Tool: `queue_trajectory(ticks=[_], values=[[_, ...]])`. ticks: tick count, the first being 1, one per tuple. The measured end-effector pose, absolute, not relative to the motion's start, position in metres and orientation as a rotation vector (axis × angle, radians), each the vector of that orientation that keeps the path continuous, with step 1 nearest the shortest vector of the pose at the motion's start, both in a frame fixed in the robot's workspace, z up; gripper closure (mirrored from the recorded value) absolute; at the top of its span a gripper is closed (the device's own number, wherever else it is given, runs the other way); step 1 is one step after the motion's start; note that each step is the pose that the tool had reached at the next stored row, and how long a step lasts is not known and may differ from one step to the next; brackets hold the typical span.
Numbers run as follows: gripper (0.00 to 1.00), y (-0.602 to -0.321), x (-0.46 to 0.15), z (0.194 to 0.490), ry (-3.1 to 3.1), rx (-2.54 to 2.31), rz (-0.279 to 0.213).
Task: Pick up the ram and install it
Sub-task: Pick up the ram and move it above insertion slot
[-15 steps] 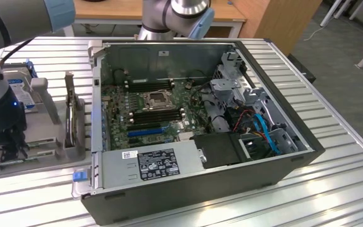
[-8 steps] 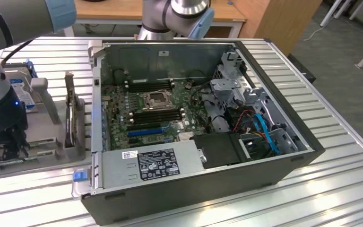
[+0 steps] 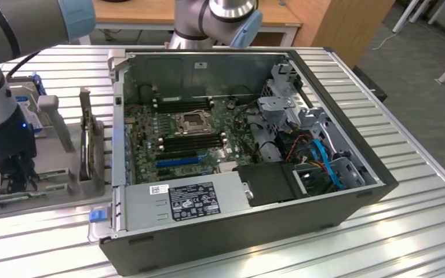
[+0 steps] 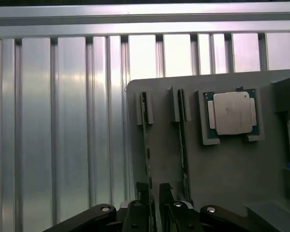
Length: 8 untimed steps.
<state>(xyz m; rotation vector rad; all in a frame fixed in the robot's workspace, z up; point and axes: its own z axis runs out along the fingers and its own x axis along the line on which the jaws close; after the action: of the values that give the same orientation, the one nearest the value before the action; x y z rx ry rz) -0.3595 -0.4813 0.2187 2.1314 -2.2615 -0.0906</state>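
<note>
Two ram sticks stand on edge in slots of a grey holder block (image 4: 222, 169): one ram (image 4: 145, 140) and a second ram (image 4: 182, 140) beside it. My gripper (image 4: 154, 193) hangs directly over the middle of the first stick, its dark fingers (image 4: 139, 212) a narrow gap apart, and nothing is gripped between them. In the exterior view the gripper (image 3: 10, 179) is low over the holder (image 3: 53, 185) at that view's left, beside the open computer case (image 3: 245, 145). The case's motherboard (image 3: 188, 139) lies exposed with its black memory slots.
A square silver processor (image 4: 232, 113) sits in a recess of the holder, next to the sticks. A blue-labelled hard drive (image 3: 25, 95) stands behind the holder, and a dark upright board (image 3: 91, 145) stands in the holder, at its side next to the case. Ribbed aluminium table (image 3: 408, 231) all around.
</note>
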Motion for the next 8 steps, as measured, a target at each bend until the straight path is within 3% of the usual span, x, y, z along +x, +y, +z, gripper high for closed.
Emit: queue_trajectory(ticks=[8], values=[[0.76, -0.486, -0.36, 0.204, -2.261, 2.131, -0.089]])
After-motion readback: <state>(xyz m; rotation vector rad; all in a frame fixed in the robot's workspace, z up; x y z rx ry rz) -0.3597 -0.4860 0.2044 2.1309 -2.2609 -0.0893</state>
